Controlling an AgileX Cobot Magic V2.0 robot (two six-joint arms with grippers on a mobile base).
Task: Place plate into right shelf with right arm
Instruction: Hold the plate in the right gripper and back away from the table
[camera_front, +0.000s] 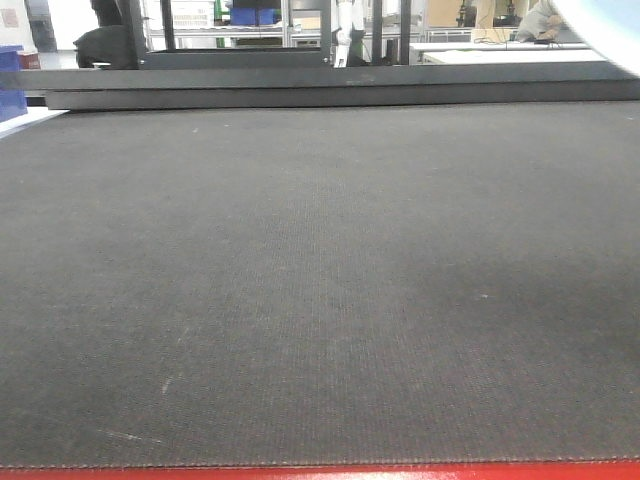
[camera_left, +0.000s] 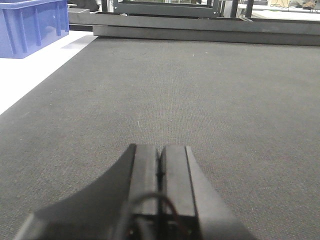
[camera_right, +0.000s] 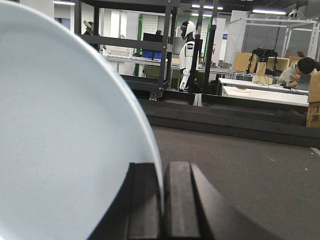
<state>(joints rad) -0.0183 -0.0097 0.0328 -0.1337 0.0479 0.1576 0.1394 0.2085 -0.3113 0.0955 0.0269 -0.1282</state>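
Note:
The plate (camera_right: 65, 140) is white and glossy, stands on edge and fills the left half of the right wrist view. My right gripper (camera_right: 163, 167) is shut on its rim, with one black finger on each side of the thin edge. The plate is held up above the dark mat (camera_right: 260, 180). A pale blurred arc of the plate (camera_front: 605, 30) shows in the top right corner of the front view. My left gripper (camera_left: 160, 147) is shut with nothing in it, low over the mat. The right shelf is out of view.
A blue bin (camera_left: 30, 27) stands on a white surface to the left of the mat. Dark low beams (camera_front: 340, 90) run along the mat's far edge. A black rack (camera_right: 125, 45), a white humanoid robot (camera_right: 188, 50) and a seated person (camera_right: 300, 70) are beyond.

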